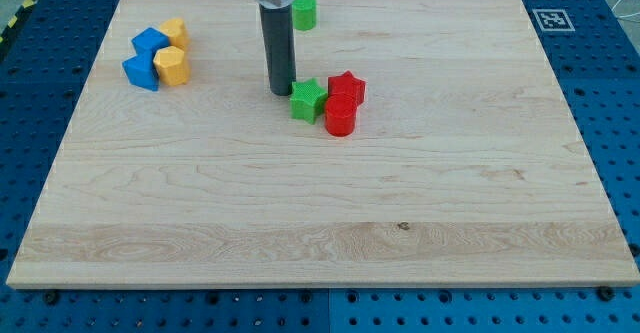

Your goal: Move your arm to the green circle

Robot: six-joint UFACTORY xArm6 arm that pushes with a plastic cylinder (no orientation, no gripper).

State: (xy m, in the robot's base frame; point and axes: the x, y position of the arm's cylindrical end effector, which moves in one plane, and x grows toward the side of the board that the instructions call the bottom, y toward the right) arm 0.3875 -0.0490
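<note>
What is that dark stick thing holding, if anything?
Nothing: my tip cannot grip. It rests on the wooden board, just left of the green star block, a short way from the green circle block.

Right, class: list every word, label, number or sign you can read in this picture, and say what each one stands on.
No words, numbers or brand names can be read.
One sign only: a black-and-white square marker on the blue table, at the view's top right corner; it is a pattern, not text.
The blocks and my tip carry no lettering.

My tip [281, 92] sits just left of the green star [307, 101], below the green circle [304, 13]
</note>
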